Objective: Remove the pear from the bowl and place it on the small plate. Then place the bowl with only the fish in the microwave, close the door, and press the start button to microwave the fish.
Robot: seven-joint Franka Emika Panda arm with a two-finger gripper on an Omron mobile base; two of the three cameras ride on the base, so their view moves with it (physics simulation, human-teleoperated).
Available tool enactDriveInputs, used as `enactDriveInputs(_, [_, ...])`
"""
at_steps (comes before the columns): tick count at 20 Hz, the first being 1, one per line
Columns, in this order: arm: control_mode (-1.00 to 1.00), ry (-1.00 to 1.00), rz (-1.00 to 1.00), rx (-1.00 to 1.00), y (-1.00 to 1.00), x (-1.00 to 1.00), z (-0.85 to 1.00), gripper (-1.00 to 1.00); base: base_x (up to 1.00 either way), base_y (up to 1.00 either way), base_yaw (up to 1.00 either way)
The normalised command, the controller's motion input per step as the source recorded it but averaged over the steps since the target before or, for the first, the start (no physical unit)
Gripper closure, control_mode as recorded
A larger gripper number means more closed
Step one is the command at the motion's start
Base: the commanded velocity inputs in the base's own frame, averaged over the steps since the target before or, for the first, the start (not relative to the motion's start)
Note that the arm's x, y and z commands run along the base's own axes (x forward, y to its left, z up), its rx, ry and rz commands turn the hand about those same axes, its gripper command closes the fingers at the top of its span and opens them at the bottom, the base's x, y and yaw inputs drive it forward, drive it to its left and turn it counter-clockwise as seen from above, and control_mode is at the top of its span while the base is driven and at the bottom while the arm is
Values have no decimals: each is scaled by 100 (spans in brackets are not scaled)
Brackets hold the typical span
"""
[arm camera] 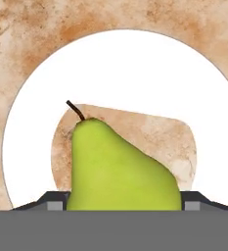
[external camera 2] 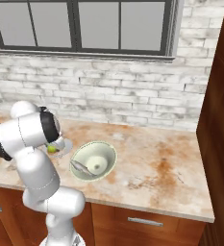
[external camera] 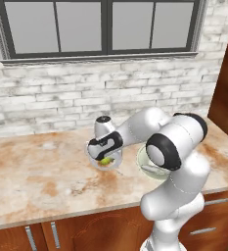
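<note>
The pear (arm camera: 118, 169) is sitting between the two fingers (arm camera: 57, 201), which are standing close on either side of it, and whether their pads are pressing its skin is not showing; it is lying over the small plate (arm camera: 135, 68), stalk pointing away from the hand. The plate's white rim is ringing the pear with bare room all round, and brown marbled counter (arm camera: 17, 29) is showing beyond that rim. From the base, the bowl (external camera 2: 95, 159) is resting on the counter just beside the plate (external camera 2: 64, 144), holding the fish (external camera 2: 82, 168), with wide bare counter stretching away to the bowl's right.
</note>
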Motion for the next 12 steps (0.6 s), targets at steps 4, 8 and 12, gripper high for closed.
enactDriveInputs(4, [-100, -8, 0, 0, 0, 1, -18, -100, 0, 0, 0])
enactDriveInputs(8, [-100, -15, 0, 0, -7, -11, 17, -100, 0, 0, 0])
enactDriveInputs(12, [-100, -20, 0, 0, 0, -27, 67, -100, 0, 0, 0])
